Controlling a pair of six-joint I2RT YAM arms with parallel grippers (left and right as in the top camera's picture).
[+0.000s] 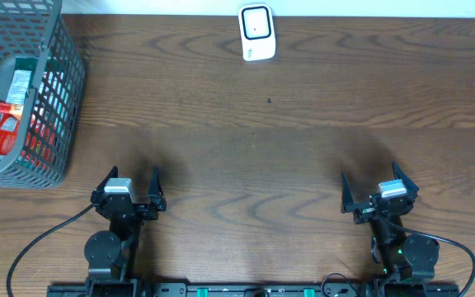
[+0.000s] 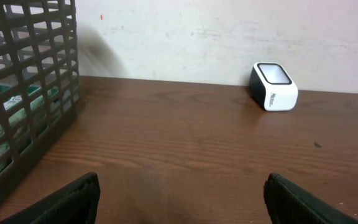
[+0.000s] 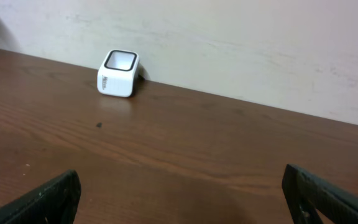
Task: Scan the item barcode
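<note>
Scanner [image 1: 256, 32] beyond 2 wide, empty hands [image 1: 132, 176] [image 1: 371, 178]

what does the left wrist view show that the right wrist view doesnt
Only the left wrist view: the grey mesh basket at the left edge, and the left gripper, jaws open.
Only the right wrist view: the right gripper, jaws open, and more table to the right of the scanner.
Both: the white scanner near the wall, the wooden table and a dark speck on it.
</note>
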